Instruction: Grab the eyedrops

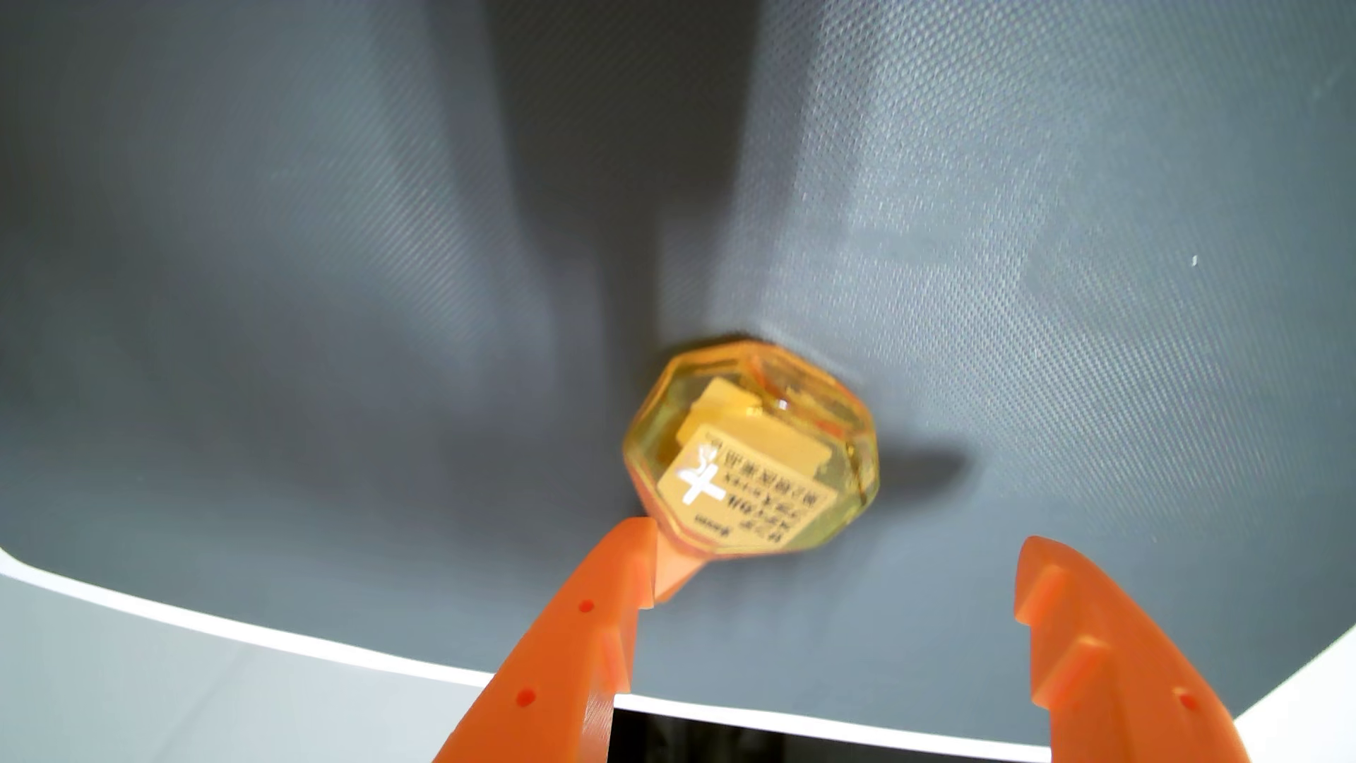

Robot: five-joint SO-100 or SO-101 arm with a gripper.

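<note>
Looking through the wrist view, you have the orange gripper (836, 557) with its jaws spread wide and holding nothing. The eyedrops (752, 447), an amber faceted bottle, lie on the grey mat (293, 293) just ahead of the jaws, touching the left fingertip's edge and well apart from the right. You're at the approach step; I'd judge the next move needs shifting left and advancing before closing. Its label shows a white cross and East Asian print, too blurred to read.

In the wrist view the eyedrops bottle (752, 447) is glossy, clear amber-yellow plastic with a matt paper-like label. The pincer (836, 557) has matt orange plastic fingers (587, 631) with faint layered ridges. A dark grey mat (293, 293) looks finely woven and matt, lying on a smooth white bench (147, 682).
</note>
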